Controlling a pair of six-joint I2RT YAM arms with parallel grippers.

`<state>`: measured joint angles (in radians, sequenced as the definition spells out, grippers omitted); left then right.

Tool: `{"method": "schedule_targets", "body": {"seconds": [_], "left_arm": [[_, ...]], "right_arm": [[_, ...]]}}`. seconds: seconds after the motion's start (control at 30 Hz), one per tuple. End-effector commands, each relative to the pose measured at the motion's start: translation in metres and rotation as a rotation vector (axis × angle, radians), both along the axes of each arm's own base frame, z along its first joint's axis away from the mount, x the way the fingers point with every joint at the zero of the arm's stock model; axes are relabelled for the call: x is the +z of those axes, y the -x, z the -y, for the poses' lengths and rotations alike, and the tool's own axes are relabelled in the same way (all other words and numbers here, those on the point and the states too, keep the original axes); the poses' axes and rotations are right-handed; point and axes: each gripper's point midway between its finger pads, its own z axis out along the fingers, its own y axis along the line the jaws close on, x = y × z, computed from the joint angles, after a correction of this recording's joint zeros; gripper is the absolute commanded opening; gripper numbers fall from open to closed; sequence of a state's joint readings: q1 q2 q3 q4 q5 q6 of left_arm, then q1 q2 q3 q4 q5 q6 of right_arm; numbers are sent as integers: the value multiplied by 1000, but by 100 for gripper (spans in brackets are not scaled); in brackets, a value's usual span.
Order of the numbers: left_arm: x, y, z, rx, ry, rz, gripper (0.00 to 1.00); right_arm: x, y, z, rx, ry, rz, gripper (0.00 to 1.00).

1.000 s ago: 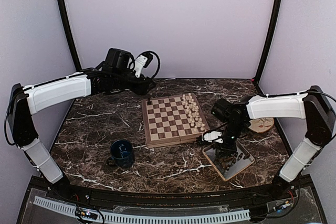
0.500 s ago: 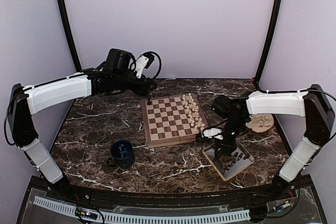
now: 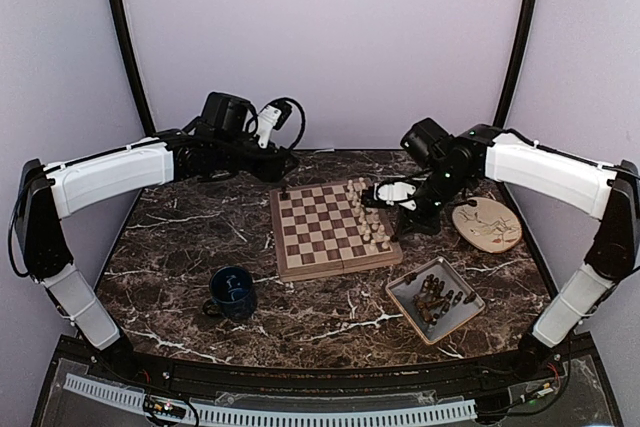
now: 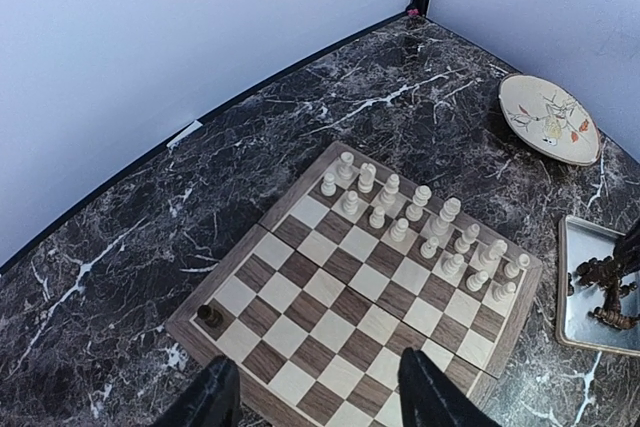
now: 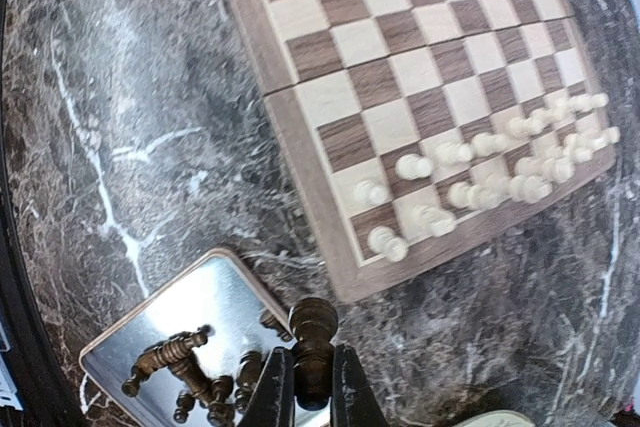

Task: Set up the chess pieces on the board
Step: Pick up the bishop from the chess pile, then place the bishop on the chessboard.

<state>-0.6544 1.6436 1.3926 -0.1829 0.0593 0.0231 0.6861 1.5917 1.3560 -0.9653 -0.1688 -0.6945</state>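
The chessboard [image 3: 330, 229] lies mid-table, with cream-white pieces [image 3: 367, 212] in two rows along its right side and one dark piece [image 3: 284, 191] on its far left corner. My right gripper [image 3: 392, 197] is raised over the board's right edge, shut on a dark brown piece [image 5: 313, 342]. The other dark pieces [image 3: 436, 298] lie in the grey tray [image 3: 450, 325]. My left gripper [image 4: 312, 402] is open and empty, held above the board's left side; the lone dark piece [image 4: 209, 315] and the board [image 4: 350, 292] show below it.
A blue mug [image 3: 232, 292] stands on the marble left of the board's near corner. A round beige plate [image 3: 486, 224] lies at the right. The tray [image 5: 130, 357] sits near the front right, with dark pieces heaped in it.
My right gripper has lifted out of the tray with a dark piece and swung back and left to the board's right edge. The left arm has not moved.
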Motion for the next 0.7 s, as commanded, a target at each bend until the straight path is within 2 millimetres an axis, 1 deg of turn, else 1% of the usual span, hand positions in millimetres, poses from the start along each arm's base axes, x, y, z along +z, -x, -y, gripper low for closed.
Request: {"method": "schedule_targets", "body": {"seconds": [0.0, 0.07, 0.13, 0.17, 0.2, 0.23, 0.3, 0.37, 0.4, 0.43, 0.5, 0.6, 0.67], "left_arm": [[27, -2, -15, 51, 9, 66, 57], [28, -5, -22, 80, -17, 90, 57], [29, -8, -28, 112, -30, 100, 57], [30, -11, -32, 136, -31, 102, 57], [29, -14, -37, 168, -31, 101, 57], [27, -18, -43, 207, -32, 102, 57], [24, -24, -52, 251, -46, 105, 57], [24, -25, -53, 262, -41, 91, 57], [25, -32, -65, 291, -33, 80, 57], [26, -34, -68, 295, -16, 66, 57], [29, -37, -74, 307, 23, 51, 57], [31, -42, -84, 325, 75, 29, 57], [32, -44, -90, 337, 95, 16, 57]], "right_arm": [[25, -33, -20, -49, -47, 79, 0], [27, -46, -33, -58, -54, 88, 0], [20, -57, -47, -62, -51, 75, 0], [21, -62, -53, -65, -56, 78, 0], [12, -66, -61, -64, -49, 62, 0], [8, -68, -68, -65, -48, 51, 0], [0, -72, -83, -64, -48, 19, 0], [-6, -74, -97, -69, -54, -13, 0], [-9, -76, -103, -69, -57, -23, 0], [-15, -76, -109, -67, -50, -35, 0], [-24, -78, -118, -59, -37, -50, 0], [-42, -79, -127, -51, -8, -80, 0], [-50, -79, -132, -52, 6, -87, 0]]}}
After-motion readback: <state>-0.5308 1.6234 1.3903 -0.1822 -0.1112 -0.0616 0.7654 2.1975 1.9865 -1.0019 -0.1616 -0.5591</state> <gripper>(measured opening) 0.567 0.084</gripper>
